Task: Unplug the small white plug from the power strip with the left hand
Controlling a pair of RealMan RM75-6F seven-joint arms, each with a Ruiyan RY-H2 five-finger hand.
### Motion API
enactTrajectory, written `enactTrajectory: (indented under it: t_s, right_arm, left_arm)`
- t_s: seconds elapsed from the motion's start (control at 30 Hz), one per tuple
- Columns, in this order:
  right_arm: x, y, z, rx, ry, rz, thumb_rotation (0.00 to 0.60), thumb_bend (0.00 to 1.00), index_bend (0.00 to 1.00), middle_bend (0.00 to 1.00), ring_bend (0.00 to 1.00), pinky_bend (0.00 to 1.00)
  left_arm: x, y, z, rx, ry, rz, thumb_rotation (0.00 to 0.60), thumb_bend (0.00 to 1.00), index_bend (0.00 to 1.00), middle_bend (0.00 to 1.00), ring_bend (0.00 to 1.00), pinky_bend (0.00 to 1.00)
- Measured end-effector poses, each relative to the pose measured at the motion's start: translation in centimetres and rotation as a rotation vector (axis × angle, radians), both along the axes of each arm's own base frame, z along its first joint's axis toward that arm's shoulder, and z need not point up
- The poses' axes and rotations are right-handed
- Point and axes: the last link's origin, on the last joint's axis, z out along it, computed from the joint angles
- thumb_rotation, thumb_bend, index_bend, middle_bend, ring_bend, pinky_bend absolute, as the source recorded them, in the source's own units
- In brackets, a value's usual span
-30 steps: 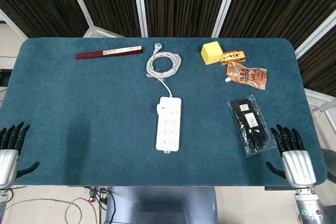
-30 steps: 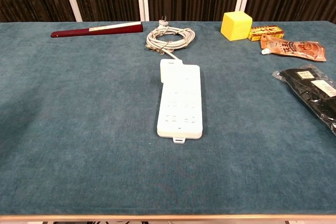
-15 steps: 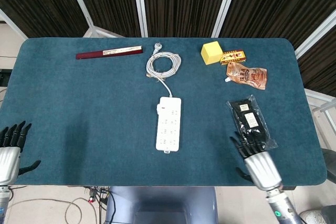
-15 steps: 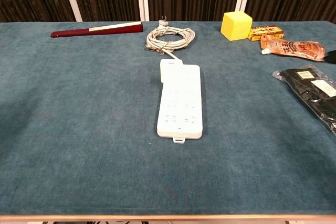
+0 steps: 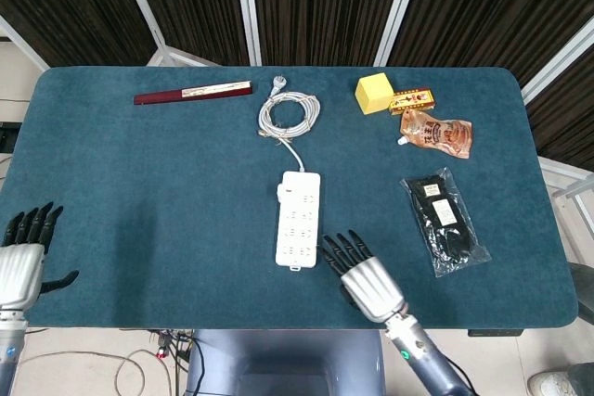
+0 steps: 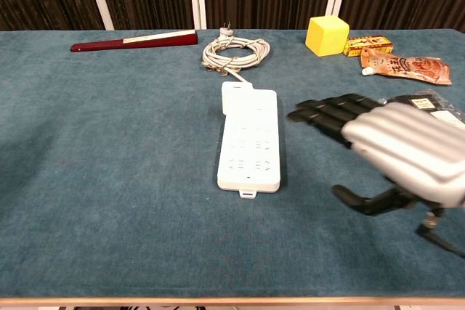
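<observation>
My right hand (image 5: 369, 283) has moved beside the strip (image 5: 298, 218), fingers (image 6: 327, 112) released; left hand (image 5: 20, 266) released. Strip's long axis runs front-to-back, cord (image 5: 289, 118) end far.

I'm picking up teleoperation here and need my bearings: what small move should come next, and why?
Probably bring the left hand in toward the power strip. It is open at the table's near-left edge, far from the strip, while the small white plug sits at the strip's far-left corner. The right hand, open beside the strip's near end, looks ready to steady it.
</observation>
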Motion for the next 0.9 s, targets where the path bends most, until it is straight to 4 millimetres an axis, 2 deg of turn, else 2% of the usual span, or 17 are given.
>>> enactTrajectory:
  t_s: [0.2, 0.47, 0.67, 0.9]
  right_arm:
    - [1.7, -1.3, -2.6, 0.019, 0.018, -0.019, 0.600, 0.50, 0.04, 0.07, 0.03, 0.07]
    - [2.5, -2.0, -4.0, 0.035, 0.029, -0.022, 0.600, 0.50, 0.08, 0.09, 0.05, 0.09]
    - [2.6, -1.9, -5.1, 0.062, 0.038, -0.022, 0.600, 0.50, 0.12, 0.12, 0.06, 0.09]
    - [2.5, -2.0, -6.6, 0.101, 0.035, -0.040, 0.600, 0.50, 0.15, 0.15, 0.08, 0.10]
  left_arm:
    - [3.9, 3.9, -0.7, -0.047, -0.005, -0.095, 0.600, 0.00, 0.12, 0.10, 0.01, 0.07]
    - [10.5, 8.9, -3.2, -0.139, -0.017, -0.216, 0.600, 0.00, 0.14, 0.13, 0.01, 0.08]
    - [14.5, 11.6, -5.5, -0.198, -0.032, -0.252, 0.600, 0.00, 0.15, 0.15, 0.02, 0.08]
    - [18.5, 13.6, -8.2, -0.251, -0.011, -0.284, 0.600, 0.00, 0.17, 0.17, 0.03, 0.08]
